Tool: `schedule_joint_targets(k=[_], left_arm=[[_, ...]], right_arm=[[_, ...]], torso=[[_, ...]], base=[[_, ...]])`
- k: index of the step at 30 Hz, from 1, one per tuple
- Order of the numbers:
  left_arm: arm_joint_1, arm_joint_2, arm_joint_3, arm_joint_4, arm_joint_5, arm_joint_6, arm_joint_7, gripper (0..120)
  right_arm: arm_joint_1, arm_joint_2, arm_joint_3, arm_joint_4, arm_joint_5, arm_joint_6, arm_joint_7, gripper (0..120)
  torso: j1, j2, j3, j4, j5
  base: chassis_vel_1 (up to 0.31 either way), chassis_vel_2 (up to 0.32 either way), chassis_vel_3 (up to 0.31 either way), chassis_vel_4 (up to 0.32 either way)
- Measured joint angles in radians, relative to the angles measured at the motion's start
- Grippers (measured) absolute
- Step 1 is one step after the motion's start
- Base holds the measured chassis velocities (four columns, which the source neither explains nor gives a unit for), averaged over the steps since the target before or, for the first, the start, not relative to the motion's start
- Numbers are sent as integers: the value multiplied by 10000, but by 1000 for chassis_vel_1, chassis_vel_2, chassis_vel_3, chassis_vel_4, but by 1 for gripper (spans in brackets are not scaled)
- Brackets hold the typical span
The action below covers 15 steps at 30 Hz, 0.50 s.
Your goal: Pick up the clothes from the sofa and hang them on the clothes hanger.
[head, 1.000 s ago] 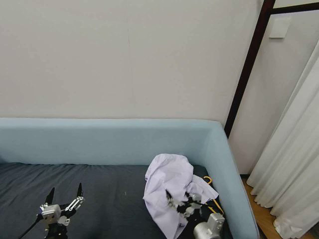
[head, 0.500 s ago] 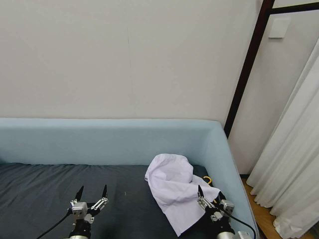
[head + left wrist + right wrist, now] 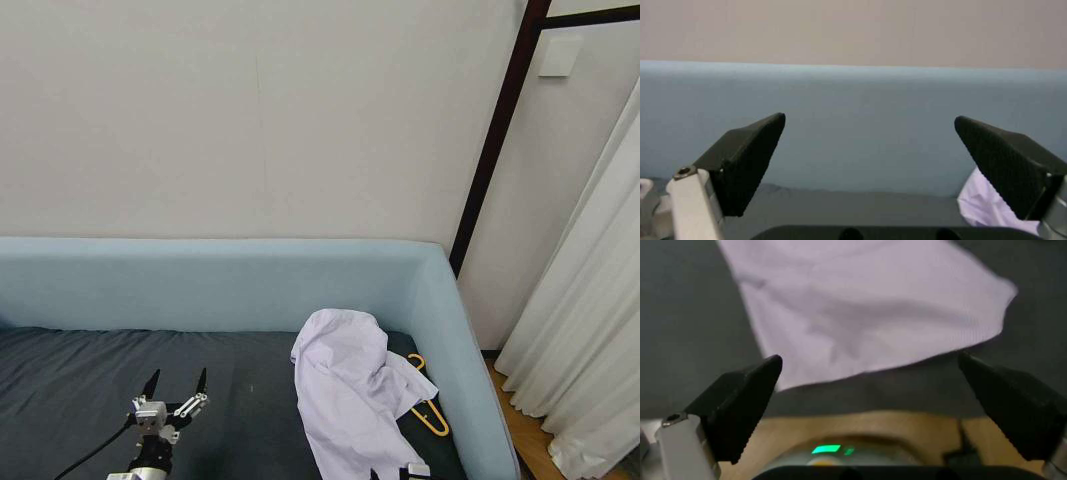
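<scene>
Shirt: a pale lilac shirt lies crumpled at the right end of the sofa. It is spread over the dark seat, with its upper part bunched near the backrest.
Hanger: an orange hanger lies on the seat just beside the shirt, toward the sofa's right armrest. Its inner part seems tucked under the cloth.
Left hand: the left hand hovers over bare seat, well apart from the shirt. Its two fingers are spread wide, holding nothing and pointing toward the backrest.
Right hand: the right hand looks down on the shirt's lower edge from its own camera. Its fingers are splayed with nothing between them and do not touch the cloth.
How it will handle: I'd judge it light, thin and limp. It will sag and trail rather than keep any shape, and a shallow pinch may slip off.
Where to take hold: the raised, bunched folds near the top look the best place, since they give the fingers a ridge to close on. The flat hem lies tight to the cushion.
Risk: the hanger may snag and come up with the cloth.
Progress: nothing is lifted yet and the shirt rests wholly on the sofa.
</scene>
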Motion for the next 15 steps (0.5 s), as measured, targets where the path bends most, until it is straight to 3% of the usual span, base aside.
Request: schedule_joint_targets(k=[1, 3, 5, 9, 13, 14, 15], left_arm=[[0, 0, 0, 0, 0, 0, 0, 100], [-54, -3, -258, 176, -1, 32, -18, 100], [-79, -16, -439, 249, 6, 61, -23, 100], [-58, -111, -755, 287, 55, 137, -31, 100], [310, -496, -1165, 22, 421, 123, -38, 100], [310, -496, -1165, 22, 421, 123, -38, 100], [474, -666, -1258, -91, 547, 70, -39, 100]], right_arm=[[0, 0, 0, 0, 0, 0, 0, 100], [453, -409, 34, 981, 2491, -982, 1152, 100], [793, -656, 86, 1529, 3663, -1180, 1573, 100], [1452, -865, 166, 1445, 3681, -1103, 969, 100], [3614, -450, 180, -1553, 2492, 891, -1061, 100], [3614, -450, 180, -1553, 2492, 891, -1061, 100], [4142, -190, 151, -2566, 2408, 1109, -1405, 100]], torso=[[0, 0, 0, 0, 0], [0, 0, 1, -1, 0], [0, 0, -1, 1, -4], [0, 0, 0, -3, 0], [0, 0, 1, 1, 1], [0, 0, 1, 1, 1], [1, -1, 1, 2, 2]], base=[[0, 0, 0, 0], [0, 0, 0, 0], [0, 0, 0, 0], [0, 0, 0, 0], [0, 0, 0, 0], [0, 0, 0, 0], [0, 0, 0, 0]])
